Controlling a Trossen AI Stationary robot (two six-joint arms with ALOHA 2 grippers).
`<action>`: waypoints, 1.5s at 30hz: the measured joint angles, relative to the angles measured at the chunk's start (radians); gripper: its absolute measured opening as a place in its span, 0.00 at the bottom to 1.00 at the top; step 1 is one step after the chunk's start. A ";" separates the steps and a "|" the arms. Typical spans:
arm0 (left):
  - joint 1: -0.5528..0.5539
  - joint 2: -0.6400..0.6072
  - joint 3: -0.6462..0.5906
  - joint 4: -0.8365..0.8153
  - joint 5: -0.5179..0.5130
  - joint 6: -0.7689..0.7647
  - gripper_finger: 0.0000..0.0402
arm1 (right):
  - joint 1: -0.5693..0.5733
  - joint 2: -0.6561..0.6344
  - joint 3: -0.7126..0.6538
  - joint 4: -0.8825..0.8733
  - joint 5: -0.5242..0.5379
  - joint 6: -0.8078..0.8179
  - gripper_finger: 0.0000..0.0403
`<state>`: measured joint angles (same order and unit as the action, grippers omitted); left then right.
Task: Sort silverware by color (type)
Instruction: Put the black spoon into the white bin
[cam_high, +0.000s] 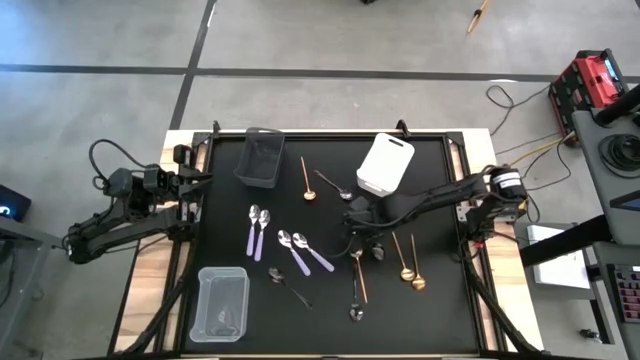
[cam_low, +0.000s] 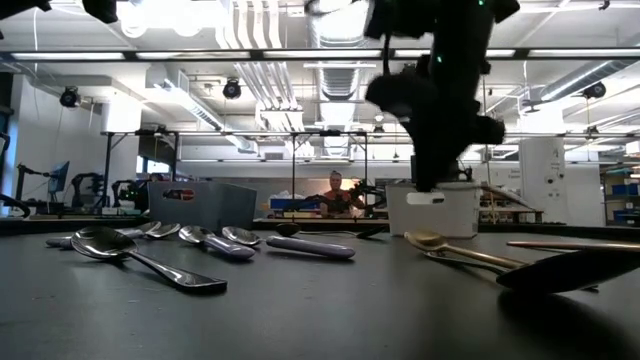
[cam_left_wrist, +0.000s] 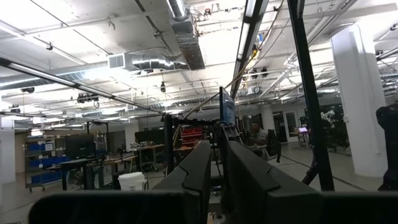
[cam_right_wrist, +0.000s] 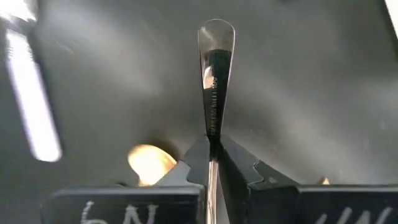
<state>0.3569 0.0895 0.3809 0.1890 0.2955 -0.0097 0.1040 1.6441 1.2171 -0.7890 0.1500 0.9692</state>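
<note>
while the slim dark shiny spoon (cam_right_wrist: 214, 81) sat clamped by its handle in the right gripper (cam_right_wrist: 212, 146) near mid-table, every other spoon lay loose on the black mat (cam_high: 440, 310). the dark mesh bin (cam_high: 259, 157), white bin (cam_high: 386, 164) and clear bin (cam_high: 222, 303) looked empty, so sorting had barely begun. the left gripper (cam_left_wrist: 213, 177) waited at the table's left edge, jaws nearly together, empty.

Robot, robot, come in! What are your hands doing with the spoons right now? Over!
Right gripper shut on a dark shiny grey-black spoon handle, mid-mat. Left gripper parked at the mat's left edge, holding nothing. Gold spoon bowl close beside the grip.
</note>
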 joint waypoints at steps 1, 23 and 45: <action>0.000 0.000 0.000 0.000 0.000 0.000 0.10 | 0.000 -0.012 0.000 0.029 0.014 -0.022 0.03; 0.000 0.000 0.000 -0.004 0.000 0.000 0.10 | -0.121 -0.160 -0.305 1.194 0.010 -0.588 0.03; 0.000 0.034 -0.010 -0.011 0.002 -0.002 0.10 | -0.175 -0.155 -0.255 1.490 -0.508 -0.884 0.03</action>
<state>0.3569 0.1232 0.3707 0.1777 0.2974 -0.0116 -0.0715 1.4895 0.9619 0.7013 -0.3580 0.0853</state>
